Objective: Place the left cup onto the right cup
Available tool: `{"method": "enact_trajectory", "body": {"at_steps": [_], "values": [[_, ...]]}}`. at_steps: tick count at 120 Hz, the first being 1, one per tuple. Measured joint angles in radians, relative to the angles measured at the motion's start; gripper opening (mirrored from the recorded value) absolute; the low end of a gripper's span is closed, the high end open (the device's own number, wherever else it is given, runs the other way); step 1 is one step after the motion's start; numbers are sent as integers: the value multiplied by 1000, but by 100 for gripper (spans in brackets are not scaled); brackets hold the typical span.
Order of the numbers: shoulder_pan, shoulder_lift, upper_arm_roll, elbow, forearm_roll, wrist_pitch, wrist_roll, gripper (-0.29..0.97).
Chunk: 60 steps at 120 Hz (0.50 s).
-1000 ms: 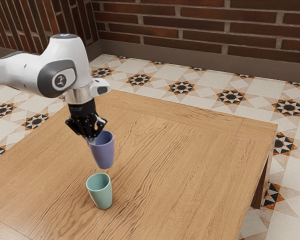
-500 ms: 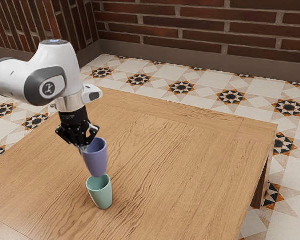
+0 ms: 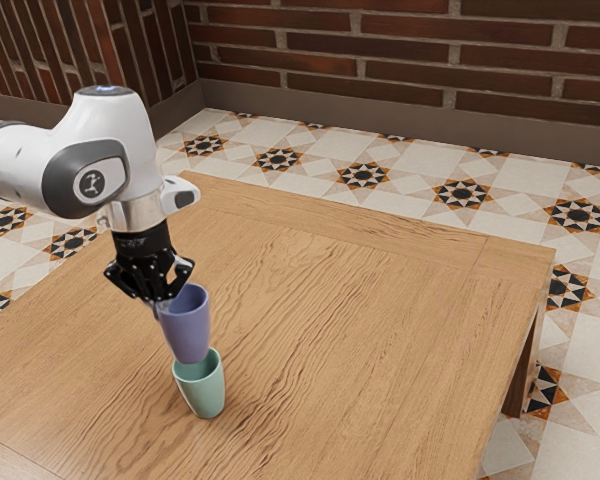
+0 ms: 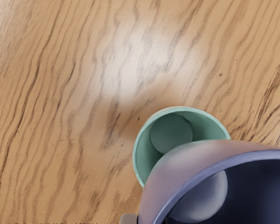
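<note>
While gripping the purple cup (image 3: 187,322) by its rim with the claw (image 3: 166,300), reaches in from the exterior view's left and hangs just above the green cup (image 3: 202,385). Claw narrow, pinched on the cup's wall. Holds the purple cup tilted, mouth up, base meeting the green cup's open mouth. From the wrist: purple cup (image 4: 214,186) close under the hand, overlapping one side of the green cup (image 4: 147,154) rim. Green cup upright on the wooden table (image 3: 380,330), toward its near edge.

Side view wide, wrist above green cup (image 4: 170,133)
</note>
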Motion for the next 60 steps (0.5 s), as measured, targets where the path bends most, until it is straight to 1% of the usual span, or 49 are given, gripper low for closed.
{"method": "enact_trajectory", "body": {"at_steps": [60], "values": [[7,37,0,0,-7,36,-29,-11]]}}
